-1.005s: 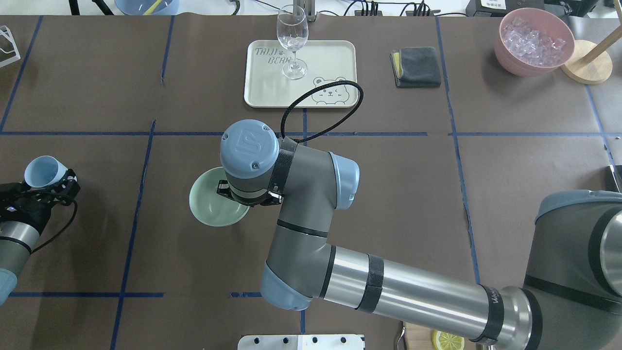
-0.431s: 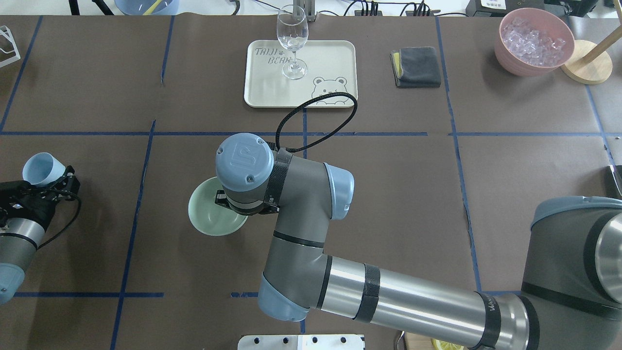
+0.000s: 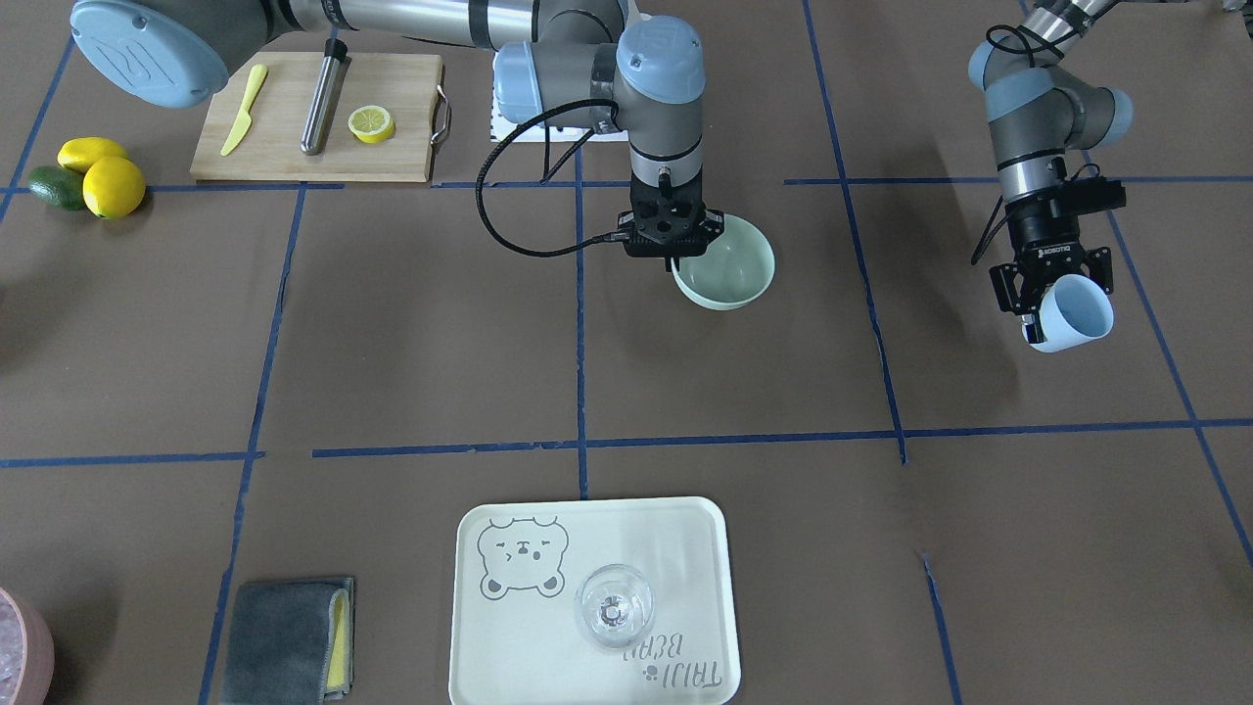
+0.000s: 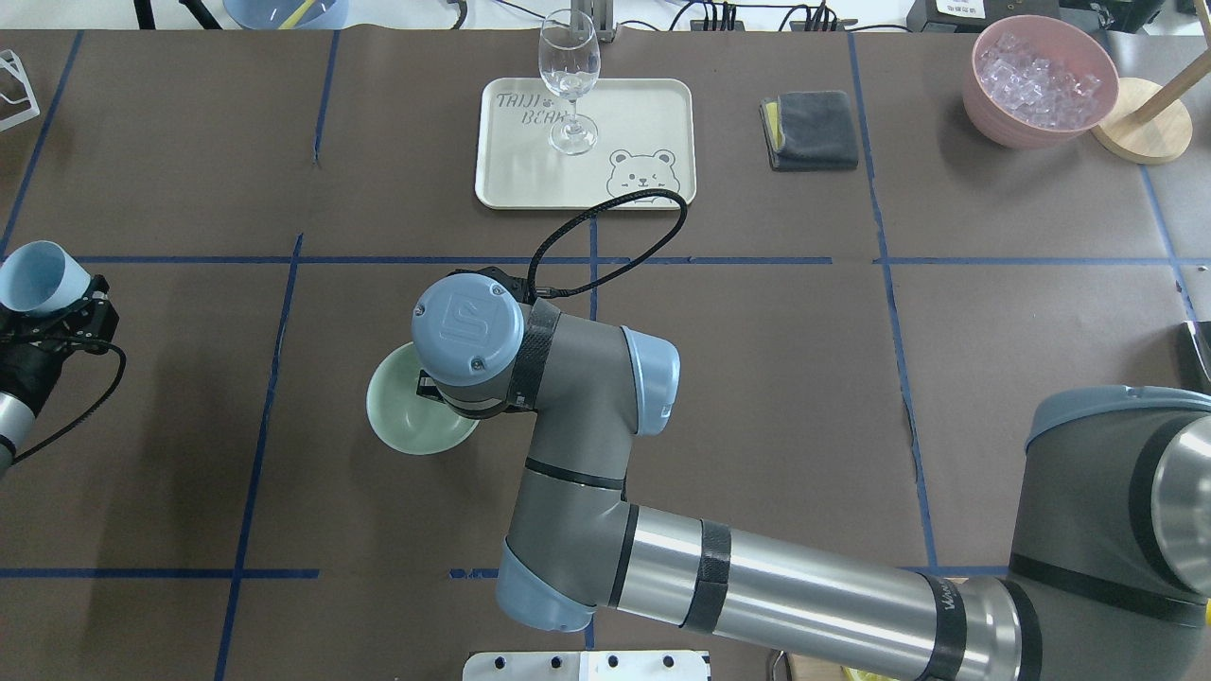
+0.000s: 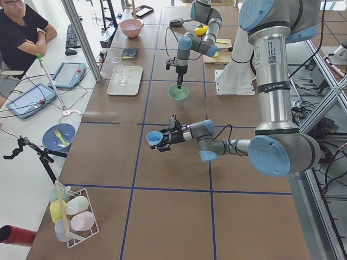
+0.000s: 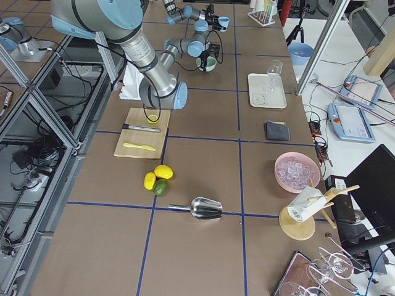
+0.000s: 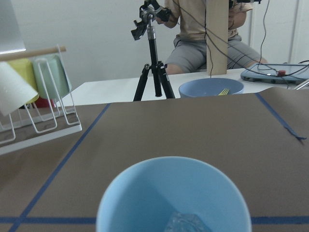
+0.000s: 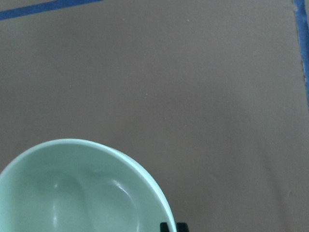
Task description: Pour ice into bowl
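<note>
Right gripper (image 3: 674, 260): jaws closed across the near rim of the mint bowl (image 3: 729, 269), one fingertip (image 8: 169, 226) outside the wall.
Left gripper (image 3: 1045, 299): well off to the bowl's side, clamped around a light blue cup (image 3: 1072, 313), tilted.
Ice (image 7: 186, 223): one clear cube in the cup bottom, seen only by the left wrist camera.
Table (image 3: 392, 343): brown, blue tape grid.
Beyond the bowl: cream tray (image 4: 511, 180) bearing a wine glass (image 4: 570, 80); farther, a pink bowl (image 4: 984, 95) of ice cubes.
The overhead view hides the right gripper under its wrist; the front-facing view shows it.
</note>
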